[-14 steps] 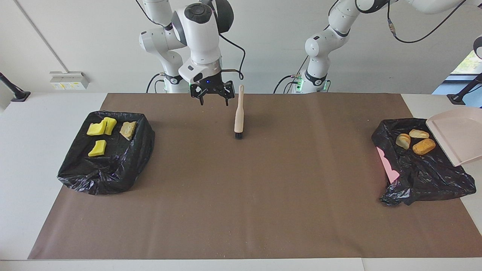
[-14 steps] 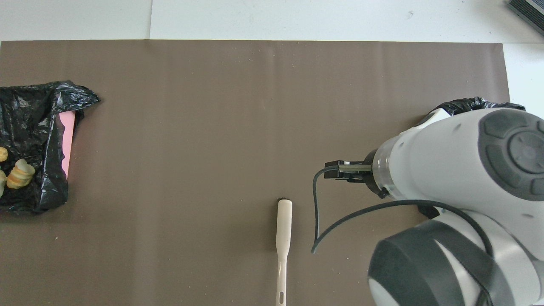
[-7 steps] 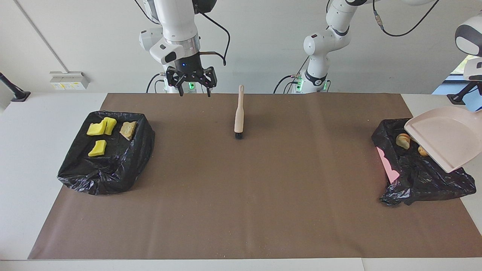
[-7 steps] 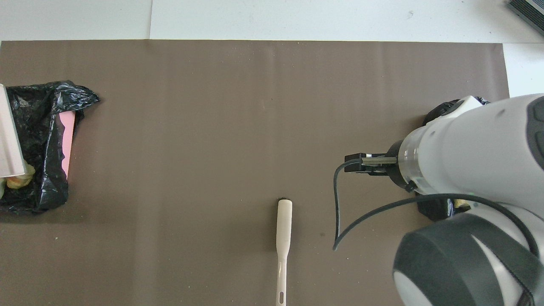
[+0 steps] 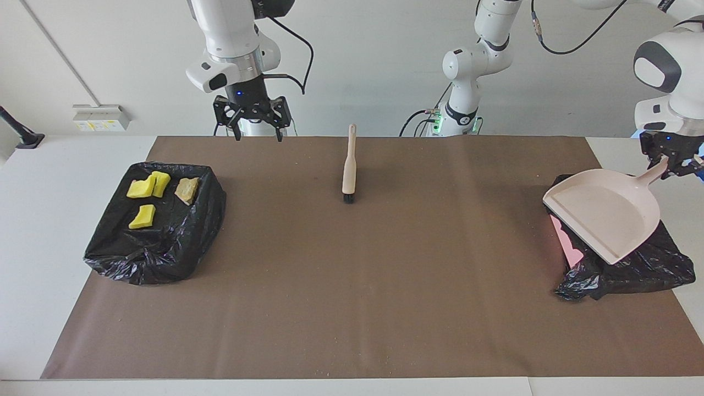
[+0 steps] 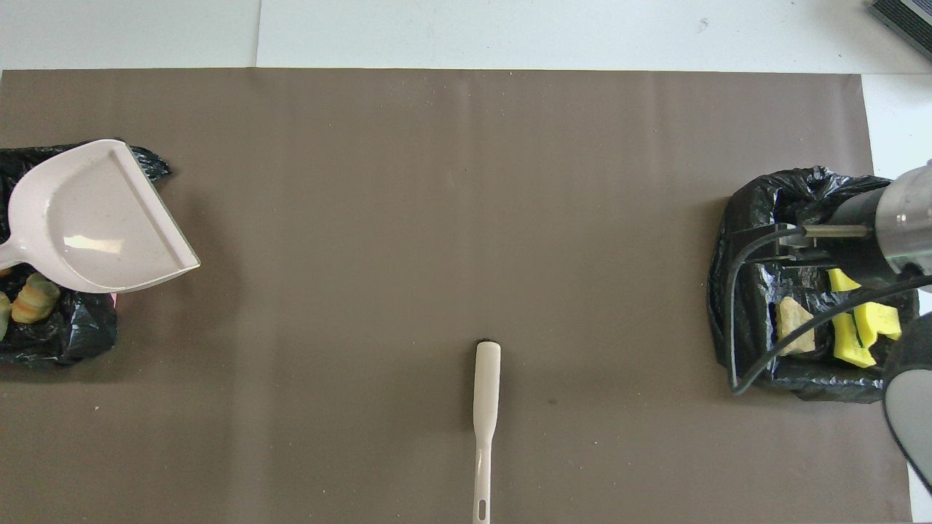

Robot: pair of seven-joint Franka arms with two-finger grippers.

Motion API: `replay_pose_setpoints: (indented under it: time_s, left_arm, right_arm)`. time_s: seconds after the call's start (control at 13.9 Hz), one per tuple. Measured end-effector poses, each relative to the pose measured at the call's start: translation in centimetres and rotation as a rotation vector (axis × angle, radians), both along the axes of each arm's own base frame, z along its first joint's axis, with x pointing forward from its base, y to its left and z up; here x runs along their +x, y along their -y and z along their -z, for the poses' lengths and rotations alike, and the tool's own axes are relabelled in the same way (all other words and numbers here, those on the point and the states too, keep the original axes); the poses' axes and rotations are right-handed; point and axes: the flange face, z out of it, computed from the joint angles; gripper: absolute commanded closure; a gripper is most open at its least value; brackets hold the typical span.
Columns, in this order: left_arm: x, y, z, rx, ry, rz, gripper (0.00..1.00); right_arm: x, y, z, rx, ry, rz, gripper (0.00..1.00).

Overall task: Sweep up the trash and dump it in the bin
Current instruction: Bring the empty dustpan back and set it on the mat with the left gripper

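Note:
My left gripper (image 5: 672, 160) is shut on the handle of the pale pink dustpan (image 5: 605, 212), held over the black-lined bin (image 5: 632, 269) at the left arm's end. The pan (image 6: 95, 218) looks empty. It hides that bin's trash in the facing view; tan bread-like pieces (image 6: 33, 306) show beside it in the overhead view. Three yellow chunks (image 5: 144, 190) and one tan piece (image 5: 187, 190) lie in the other black-lined bin (image 5: 165, 247) at the right arm's end. My right gripper (image 5: 254, 129) is open and empty, raised over that bin.
A wooden brush (image 5: 348, 165) lies on the brown mat (image 5: 352, 286), bristles down, handle toward the robots; it also shows in the overhead view (image 6: 486, 407). A pink wall (image 5: 566, 239) of the bin shows under the black liner.
The left arm brought the dustpan in over its bin and levelled it, covering the bread pieces. The right gripper rose and moved away from the brush toward the right arm's end.

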Motion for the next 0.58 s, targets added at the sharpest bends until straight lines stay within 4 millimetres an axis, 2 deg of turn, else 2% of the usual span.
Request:
replay_pose_setpoints:
  time_s: [0.22, 0.29, 0.58]
  left_arm:
    - [-0.1, 7.2, 3.9, -0.017, 0.027, -0.13, 1.0]
    - [-0.1, 9.7, 4.8, -0.02, 0.04, -0.162, 1.0]
    - [-0.4, 21.3, 7.9, -0.109, 0.118, -0.373, 1.0]
  right_arm:
    - [0.1, 4.8, -1.1, -0.001, 0.006, -0.044, 0.0]
    - [0.0, 5.6, -1.1, -0.002, 0.0, -0.069, 0.0]
    - [-0.2, 5.2, -0.9, -0.003, -0.019, -0.093, 0.0]
